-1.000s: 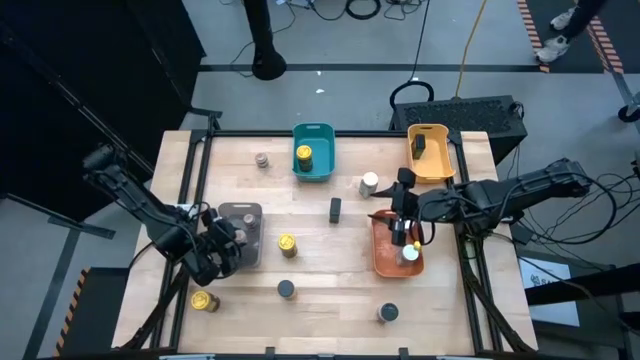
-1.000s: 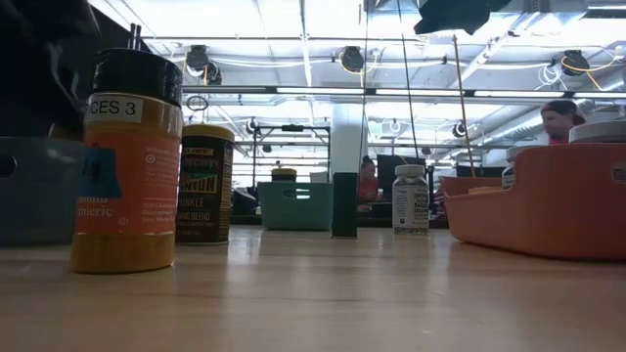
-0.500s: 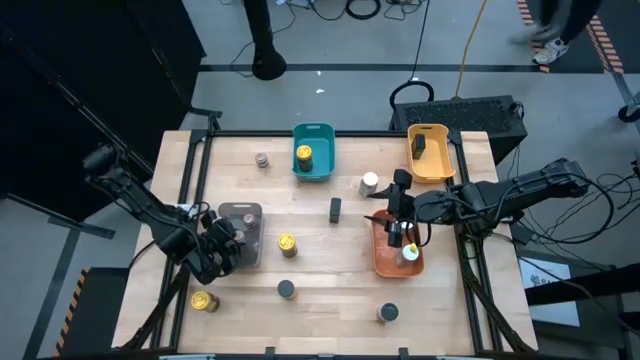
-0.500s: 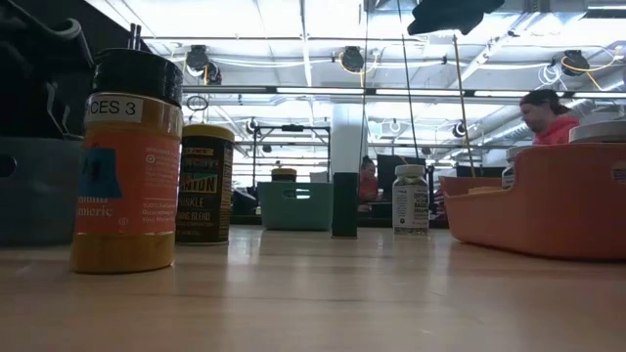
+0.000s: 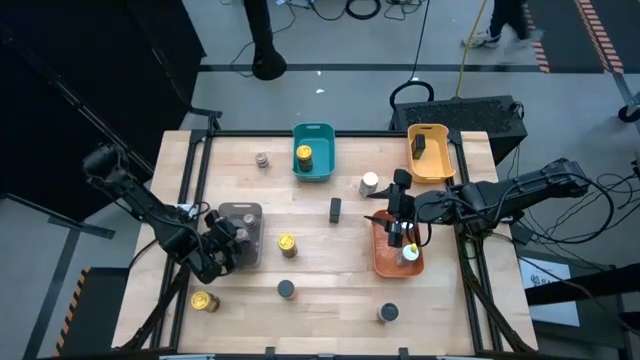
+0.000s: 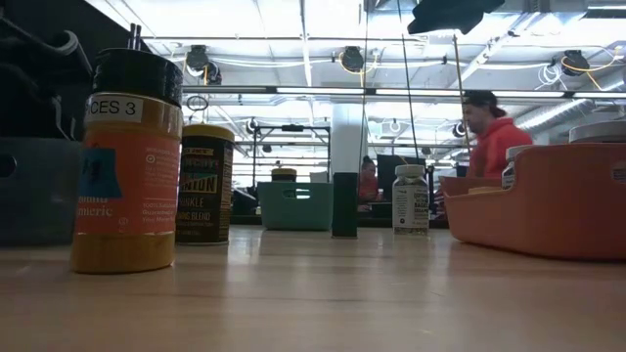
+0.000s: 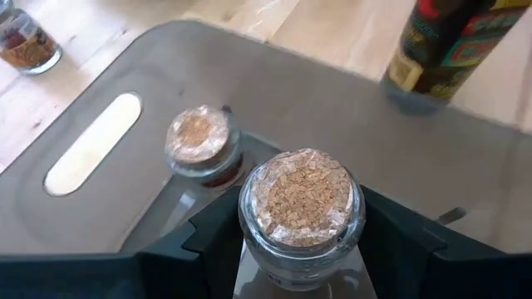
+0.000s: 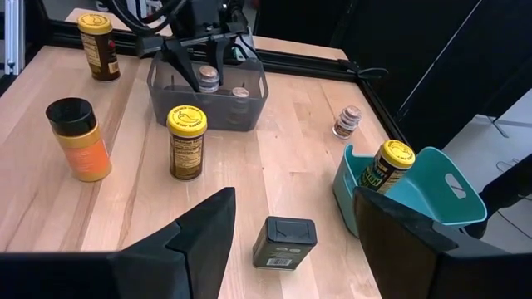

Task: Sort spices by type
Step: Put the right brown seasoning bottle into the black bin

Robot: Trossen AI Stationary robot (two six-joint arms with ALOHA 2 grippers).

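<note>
My left gripper (image 5: 224,246) is shut on a small glass jar with a cork top (image 7: 301,199), over the near-left part of the grey tray (image 5: 243,212). A second cork-topped jar (image 7: 199,139) stands on the tray's floor just beyond it. My right gripper (image 5: 402,214) hangs open and empty over the orange tray (image 5: 380,262), which holds white-topped jars (image 5: 409,254). One yellow-topped jar (image 5: 303,156) stands in the teal tray (image 5: 313,132). Two more (image 5: 287,244) (image 5: 204,300) stand on the table. My left gripper pinches the jar's glass body just under the cork top (image 7: 251,234) between its two fingers, on opposite sides. The fingers slant down from the table's near left. The jar stands upright inside the grey tray's walls; its bottom is hidden.
Loose on the table are a black tin (image 5: 335,209), a white-topped jar (image 5: 369,183), a small cork jar (image 5: 262,160), a black-topped orange jar (image 5: 286,289) and a grey-topped jar (image 5: 388,313). A yellow tray (image 5: 430,158) stands at the far right. A person in red shows in the room behind.
My left gripper has sunk toward the grey tray with the cork-topped jar still held upright. My right gripper has kept still.
</note>
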